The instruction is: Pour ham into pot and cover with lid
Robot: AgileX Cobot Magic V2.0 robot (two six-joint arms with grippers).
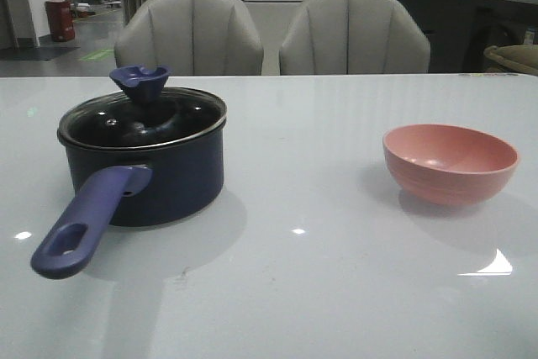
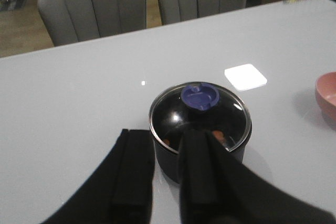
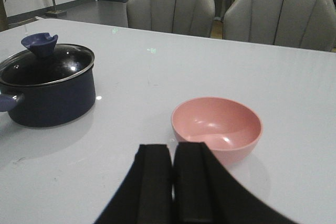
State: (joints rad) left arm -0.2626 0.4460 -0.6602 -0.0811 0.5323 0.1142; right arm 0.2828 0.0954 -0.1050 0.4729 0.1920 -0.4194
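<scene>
The round glass lid with silver rim (image 1: 145, 119) sits on the dark navy saucepan (image 1: 143, 170); orange-pink ham dice (image 2: 218, 136) show inside. It looks smooth, breakable, best held by its knob. Left gripper (image 2: 165, 179) parted, empty; right gripper (image 3: 172, 182) closed, empty.

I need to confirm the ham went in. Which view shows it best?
The left wrist view: it looks down through the glass lid, and orange-pink ham shows inside the pot. In the front and right wrist views the lid only reflects dark, so no ham is visible; the pink bowl is empty.
</scene>
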